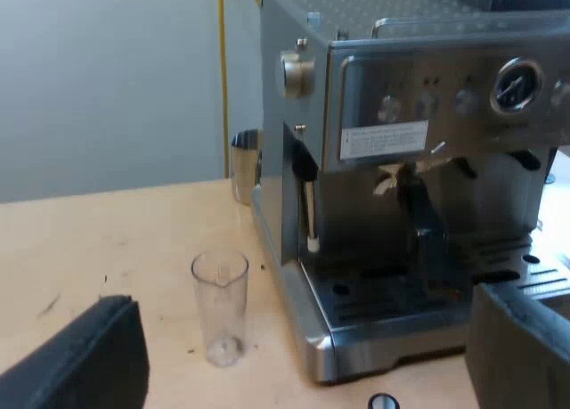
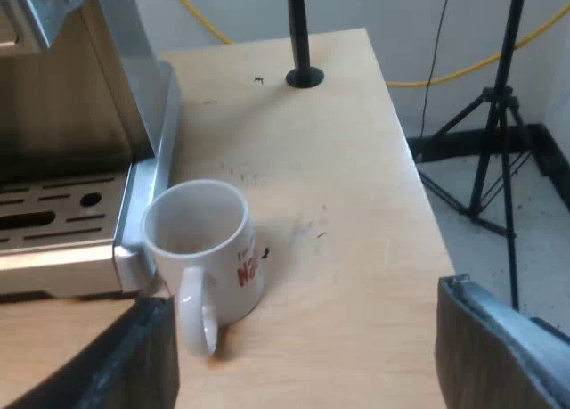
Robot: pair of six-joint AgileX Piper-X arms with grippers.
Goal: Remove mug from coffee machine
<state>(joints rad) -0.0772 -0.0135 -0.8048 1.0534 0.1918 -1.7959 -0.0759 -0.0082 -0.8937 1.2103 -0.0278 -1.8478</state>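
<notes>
A white mug with red lettering stands upright on the wooden table, close against the corner of the espresso machine's drip tray, its handle turned toward the camera. My right gripper is open just above the table, with one finger next to the mug's handle and nothing between the fingers. My left gripper is open in front of the espresso machine, holding nothing. A dark handle hangs at the machine's front under the brew head.
An empty measuring glass stands on the table beside the machine's drip tray. A metal jug sits behind the machine's corner. A black post stands on the table beyond the mug. Past the table's edge, a tripod stands on the floor.
</notes>
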